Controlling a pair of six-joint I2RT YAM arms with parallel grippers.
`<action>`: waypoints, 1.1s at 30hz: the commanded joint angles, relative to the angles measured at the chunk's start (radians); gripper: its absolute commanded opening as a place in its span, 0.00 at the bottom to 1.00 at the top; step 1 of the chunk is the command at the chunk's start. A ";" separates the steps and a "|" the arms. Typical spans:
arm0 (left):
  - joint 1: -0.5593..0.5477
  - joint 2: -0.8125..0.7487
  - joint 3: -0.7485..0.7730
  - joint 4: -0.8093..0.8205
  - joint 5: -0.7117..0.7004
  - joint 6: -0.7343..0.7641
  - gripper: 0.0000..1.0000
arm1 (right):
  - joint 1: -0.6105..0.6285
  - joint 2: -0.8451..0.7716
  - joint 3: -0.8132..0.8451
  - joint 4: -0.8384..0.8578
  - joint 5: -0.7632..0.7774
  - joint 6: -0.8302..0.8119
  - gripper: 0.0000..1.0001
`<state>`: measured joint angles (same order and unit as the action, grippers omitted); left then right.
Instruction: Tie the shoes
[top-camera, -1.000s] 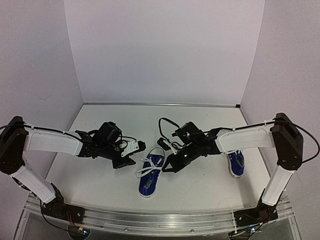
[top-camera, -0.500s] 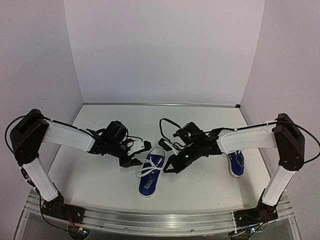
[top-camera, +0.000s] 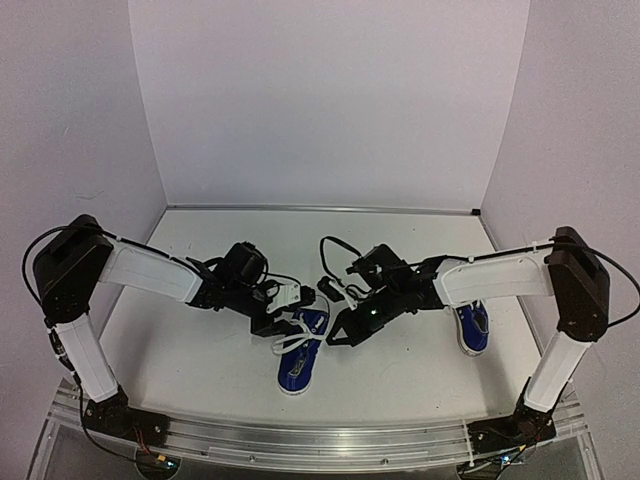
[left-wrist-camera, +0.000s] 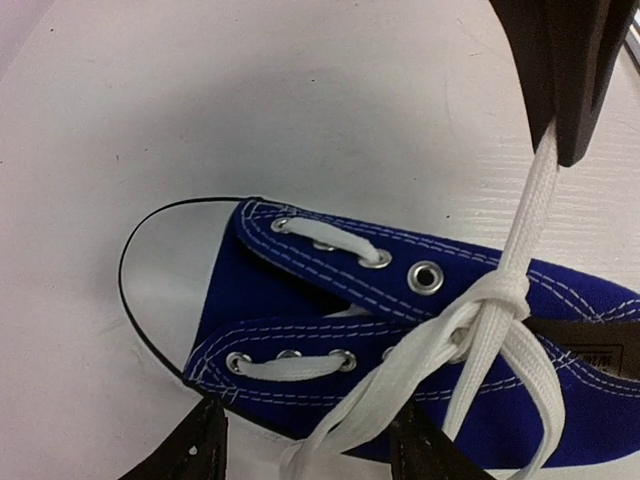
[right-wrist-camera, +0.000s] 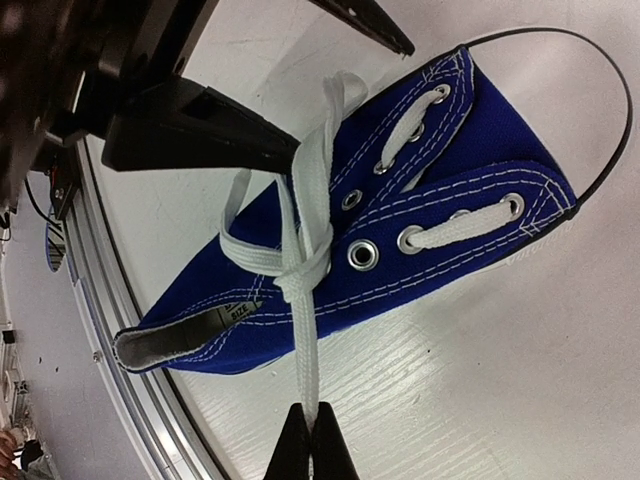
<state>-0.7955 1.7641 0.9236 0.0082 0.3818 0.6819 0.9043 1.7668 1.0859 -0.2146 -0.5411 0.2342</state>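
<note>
Lace (right-wrist-camera: 308, 365) pinched by right hand (right-wrist-camera: 311, 418) (left hand (left-wrist-camera: 310, 445) open).

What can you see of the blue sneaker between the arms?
The blue canvas sneaker with white stitching, metal eyelets and white rubber toe cap sits upright on the white table. Its white laces are crossed in one knot; the right gripper's shut fingers pull one strand taut, the left gripper stands open around loose strands.
</note>
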 joint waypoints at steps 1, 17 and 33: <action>-0.025 0.024 0.050 0.014 0.024 0.019 0.53 | 0.005 -0.012 0.005 0.000 0.012 0.011 0.00; 0.001 -0.052 -0.031 0.022 -0.173 -0.058 0.00 | -0.020 -0.073 -0.102 -0.013 0.066 0.037 0.00; 0.022 -0.039 0.000 -0.057 -0.238 -0.079 0.00 | -0.117 -0.131 -0.181 -0.052 0.138 0.023 0.00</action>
<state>-0.8120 1.7493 0.8958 -0.0040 0.2405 0.6232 0.8188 1.6628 0.9315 -0.1799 -0.4623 0.2669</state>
